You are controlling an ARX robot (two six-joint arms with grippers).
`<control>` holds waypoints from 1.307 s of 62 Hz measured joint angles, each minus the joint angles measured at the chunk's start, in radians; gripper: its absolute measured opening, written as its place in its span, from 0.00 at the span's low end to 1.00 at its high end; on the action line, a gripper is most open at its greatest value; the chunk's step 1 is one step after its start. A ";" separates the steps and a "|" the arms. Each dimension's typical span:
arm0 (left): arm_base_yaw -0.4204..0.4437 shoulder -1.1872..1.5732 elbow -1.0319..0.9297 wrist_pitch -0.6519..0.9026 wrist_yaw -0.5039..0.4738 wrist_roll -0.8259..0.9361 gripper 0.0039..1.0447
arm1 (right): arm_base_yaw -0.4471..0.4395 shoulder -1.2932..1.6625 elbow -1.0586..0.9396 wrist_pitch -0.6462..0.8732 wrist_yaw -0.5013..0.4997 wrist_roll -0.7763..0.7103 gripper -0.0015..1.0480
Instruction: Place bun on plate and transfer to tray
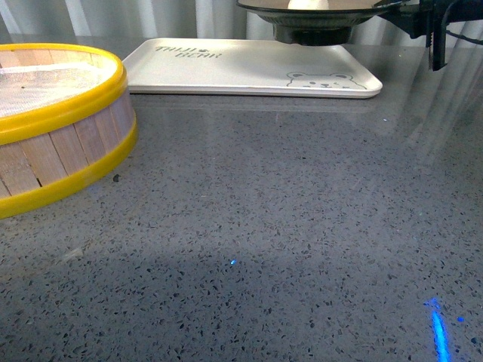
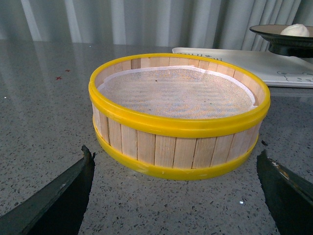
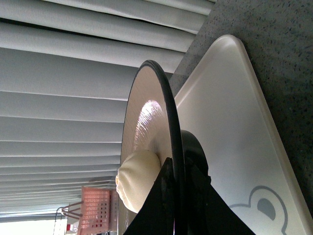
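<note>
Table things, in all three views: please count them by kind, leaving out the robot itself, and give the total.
bun: 1
plate: 1
tray: 1
steamer basket: 1
Total: 4

Front camera looks low across the table (image 1: pixel 264 226) toward the tray (image 1: pixel 249 68); the left wrist camera sits close to the steamer basket (image 2: pixel 178 117), facing the same tray; the right wrist camera, rolled sideways, hugs the plate (image 3: pixel 146 98) rim above it.
</note>
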 joint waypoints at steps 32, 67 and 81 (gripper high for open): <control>0.000 0.000 0.000 0.000 0.000 0.000 0.94 | 0.057 0.092 0.140 -0.086 0.019 0.001 0.02; 0.000 0.000 0.000 0.000 0.000 0.000 0.94 | 0.057 0.009 -0.041 -0.022 0.018 -0.009 0.02; 0.000 0.000 0.000 0.000 0.000 0.000 0.94 | 0.050 -0.009 -0.081 -0.022 0.021 -0.021 0.02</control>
